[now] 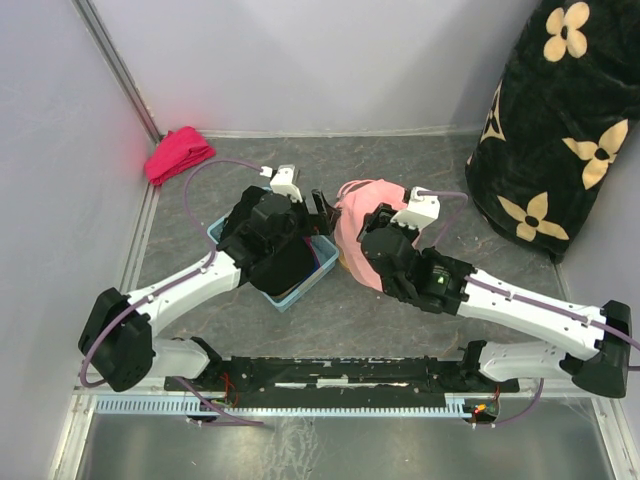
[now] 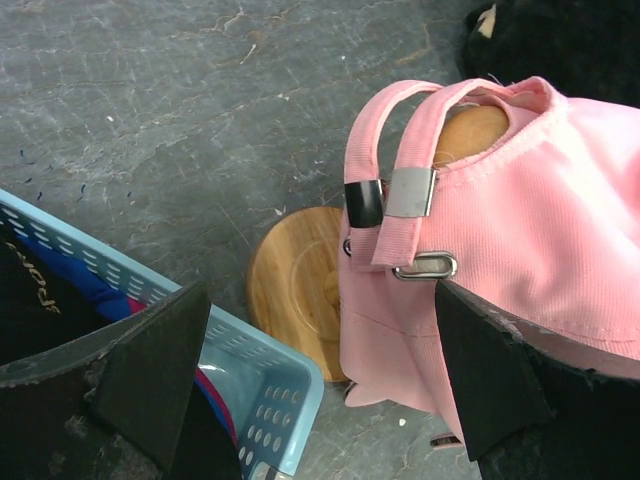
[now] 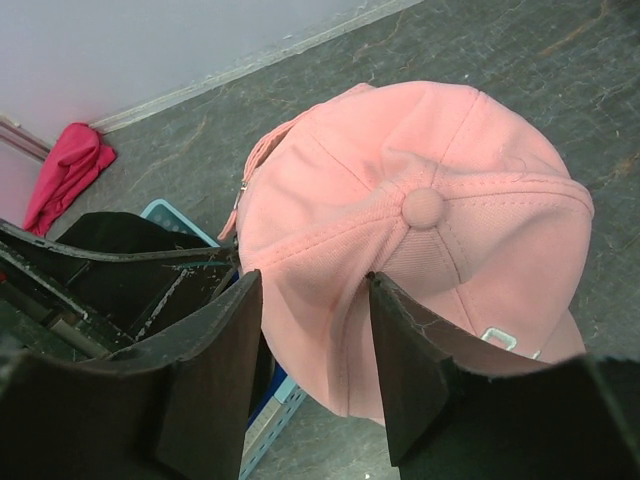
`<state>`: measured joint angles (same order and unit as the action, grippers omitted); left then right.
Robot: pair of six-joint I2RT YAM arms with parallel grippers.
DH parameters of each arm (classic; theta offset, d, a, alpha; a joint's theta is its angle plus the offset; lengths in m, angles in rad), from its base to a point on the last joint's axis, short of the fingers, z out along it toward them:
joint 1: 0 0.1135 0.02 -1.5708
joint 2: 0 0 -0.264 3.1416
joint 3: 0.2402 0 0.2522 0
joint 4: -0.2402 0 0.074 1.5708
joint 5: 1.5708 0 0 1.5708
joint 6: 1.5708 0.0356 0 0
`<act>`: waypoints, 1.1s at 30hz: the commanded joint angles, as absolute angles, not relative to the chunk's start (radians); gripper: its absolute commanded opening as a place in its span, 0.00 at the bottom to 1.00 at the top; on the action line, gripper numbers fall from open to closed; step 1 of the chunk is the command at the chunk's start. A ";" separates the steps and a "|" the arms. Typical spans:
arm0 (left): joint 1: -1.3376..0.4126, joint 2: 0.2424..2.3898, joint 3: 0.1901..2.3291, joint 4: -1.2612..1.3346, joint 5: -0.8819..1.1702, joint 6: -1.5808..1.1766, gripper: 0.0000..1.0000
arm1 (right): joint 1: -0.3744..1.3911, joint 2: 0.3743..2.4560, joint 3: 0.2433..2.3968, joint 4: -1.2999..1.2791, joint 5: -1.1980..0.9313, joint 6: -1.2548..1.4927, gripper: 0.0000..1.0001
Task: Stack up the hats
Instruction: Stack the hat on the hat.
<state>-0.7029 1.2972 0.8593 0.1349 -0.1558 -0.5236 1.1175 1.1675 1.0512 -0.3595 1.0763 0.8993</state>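
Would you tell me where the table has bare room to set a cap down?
Bare table lies along the back wall, between the red cloth and the black bag. Crowded mid-table: basket, pink cap, left arm and right arm.

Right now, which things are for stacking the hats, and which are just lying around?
For the job: pink cap on the wooden stand; black cap in the blue basket.
Just lying about: red cloth; black flowered bundle.

top external: table (image 1: 400, 330) viewed from high above, far | left wrist: pink cap (image 2: 560, 200) rear seen close, downward | right wrist: crown seen close, downward | shared: cap, basket (image 1: 216, 233)
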 commanded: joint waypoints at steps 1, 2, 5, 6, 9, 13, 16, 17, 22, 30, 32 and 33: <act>-0.705 1.312 0.914 0.111 -0.207 -0.551 1.00 | 1.122 1.122 1.043 -0.369 1.079 0.887 0.56; -0.706 1.314 0.917 0.108 -0.209 -0.550 1.00 | 1.122 1.112 1.040 -0.370 1.080 0.886 0.56; -0.705 1.321 0.920 0.105 -0.211 -0.551 1.00 | 1.122 1.082 1.035 -0.373 1.078 0.875 0.57; -0.706 1.323 0.922 0.102 -0.213 -0.552 1.00 | 1.123 1.072 1.033 -0.377 1.077 0.873 0.57; -0.705 1.329 0.926 0.098 -0.216 -0.549 1.00 | 1.123 1.038 1.026 -0.375 1.086 0.851 0.57; -0.706 1.341 0.932 0.097 -0.216 -0.549 1.00 | 1.122 1.015 1.028 -0.381 1.111 0.817 0.58; -0.705 1.346 0.938 0.091 -0.219 -0.548 1.00 | 1.122 1.002 1.022 -0.395 1.151 0.806 0.60; -0.706 1.347 0.939 0.091 -0.219 -0.546 1.00 | 1.122 0.992 1.017 -0.397 1.165 0.803 0.60; -0.706 1.345 0.942 0.082 -0.224 -0.544 1.00 | 1.092 0.960 0.970 -0.395 1.167 0.809 0.60; -0.706 1.341 0.943 0.068 -0.243 -0.541 1.00 | 0.980 1.006 0.945 -0.388 1.010 0.842 0.50; -0.706 1.338 0.941 0.064 -0.249 -0.537 1.00 | 0.958 1.032 0.944 -0.365 0.970 0.842 0.48; -0.706 1.337 0.940 0.062 -0.252 -0.536 1.00 | 0.952 1.047 0.943 -0.355 0.951 0.841 0.47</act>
<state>-0.7029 1.3437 0.9009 0.0532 -0.2169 -0.5274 0.9817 1.0050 0.9428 -0.3862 1.0443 0.8345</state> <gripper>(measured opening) 0.997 0.486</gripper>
